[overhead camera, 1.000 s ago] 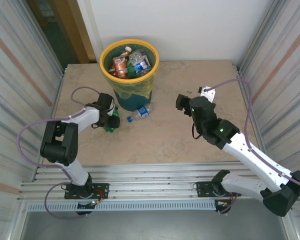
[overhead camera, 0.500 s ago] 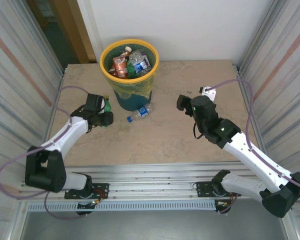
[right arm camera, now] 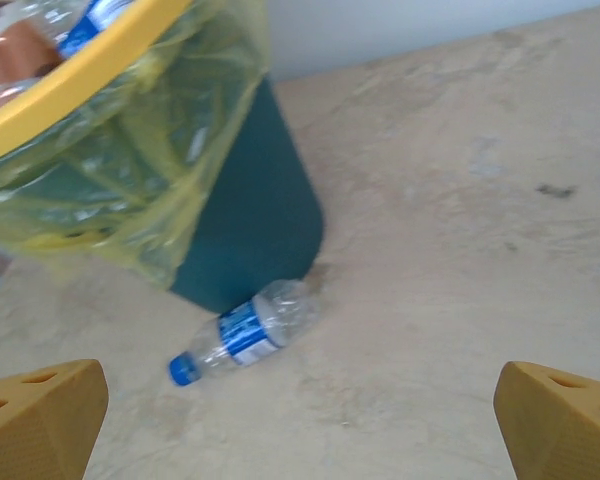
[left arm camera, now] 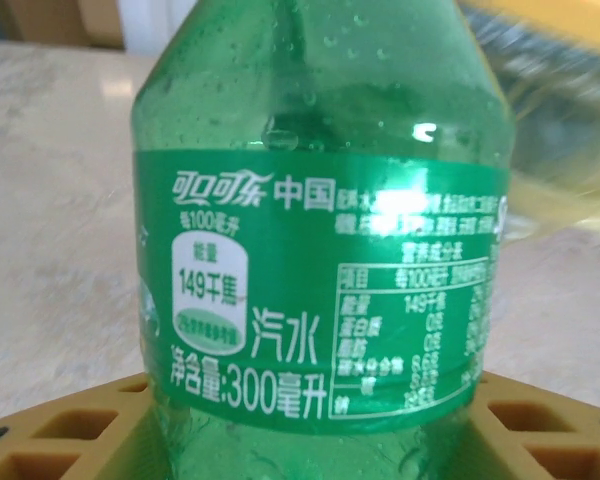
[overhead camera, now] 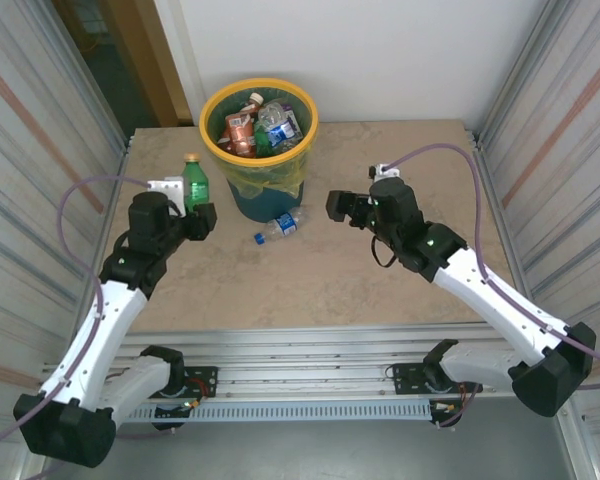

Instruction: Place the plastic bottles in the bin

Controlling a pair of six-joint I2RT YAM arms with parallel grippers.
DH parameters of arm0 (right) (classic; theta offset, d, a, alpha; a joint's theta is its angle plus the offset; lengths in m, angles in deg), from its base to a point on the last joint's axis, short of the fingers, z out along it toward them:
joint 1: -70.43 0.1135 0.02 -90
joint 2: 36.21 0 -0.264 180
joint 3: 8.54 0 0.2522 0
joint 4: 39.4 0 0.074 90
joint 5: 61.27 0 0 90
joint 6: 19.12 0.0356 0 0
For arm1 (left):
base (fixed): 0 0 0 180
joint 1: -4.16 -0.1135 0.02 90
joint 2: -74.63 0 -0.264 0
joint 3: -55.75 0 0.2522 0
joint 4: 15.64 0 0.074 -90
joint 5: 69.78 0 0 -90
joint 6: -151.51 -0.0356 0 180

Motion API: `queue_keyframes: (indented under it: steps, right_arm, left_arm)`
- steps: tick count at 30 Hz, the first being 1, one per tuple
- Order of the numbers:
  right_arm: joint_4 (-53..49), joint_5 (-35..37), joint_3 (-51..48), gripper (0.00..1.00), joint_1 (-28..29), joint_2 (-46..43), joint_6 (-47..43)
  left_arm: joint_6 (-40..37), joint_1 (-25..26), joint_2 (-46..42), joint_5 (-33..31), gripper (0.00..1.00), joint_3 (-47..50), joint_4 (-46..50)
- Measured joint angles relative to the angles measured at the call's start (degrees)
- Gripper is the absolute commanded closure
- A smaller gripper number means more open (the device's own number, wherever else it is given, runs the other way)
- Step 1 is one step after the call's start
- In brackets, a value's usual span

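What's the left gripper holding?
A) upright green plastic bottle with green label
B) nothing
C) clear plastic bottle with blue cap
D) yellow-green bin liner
A: the left gripper is shut on the upright green plastic bottle, whose green label sits between the yellow fingers.

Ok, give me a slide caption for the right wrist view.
Open right gripper faces a clear blue-capped bottle lying beside the bin.
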Motion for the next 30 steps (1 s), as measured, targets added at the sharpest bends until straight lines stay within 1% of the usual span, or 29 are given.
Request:
queue_keyframes:
  steps: [4, 7, 11, 15, 19, 22, 26, 30]
  right_arm:
    - [2.78, -7.98, 1.92, 0.02, -0.02, 1.92, -1.97]
    - [4.9, -14.53, 4.5, 0.02, -0.02, 3.72, -3.54]
    - [6.93, -23.28, 10.05, 0.02, -0.02, 7.15, -5.73]
    - [8.35, -30.75, 16.44, 0.02, -0.02, 11.15, -7.13]
    - [9.07, -36.44, 21.77, 0.0, -0.02, 15.08, -7.65]
    - [9.05, -39.08, 25.35, 0.04, -0.02, 18.12, -7.98]
    - [8.81, -40.72, 28.5, 0.09, -0.02, 21.55, -8.68]
    - [8.41, -41.94, 30.32, 0.11, 0.0, 23.89, -8.9]
  left_arm:
    - [0.46, 0.0, -0.83, 6.4, 0.6, 0.04, -5.05]
    - [1.99, 0.0, -0.09, 12.72, 0.59, 0.04, -9.86]
    - [4.61, 0.46, 2.91, 21.29, 0.58, 0.02, -17.51]
    - [5.84, 2.84, 7.02, 27.63, 0.58, -0.59, -22.32]
    - [6.32, 4.87, 9.9, 31.36, 0.57, -2.16, -24.9]
    - [6.49, 5.7, 10.95, 33.05, 0.57, -3.41, -26.58]
    - [7.1, 6.14, 11.72, 34.38, 0.57, -4.22, -28.89]
    - [7.52, 6.56, 12.9, 35.3, 0.57, -5.09, -29.68]
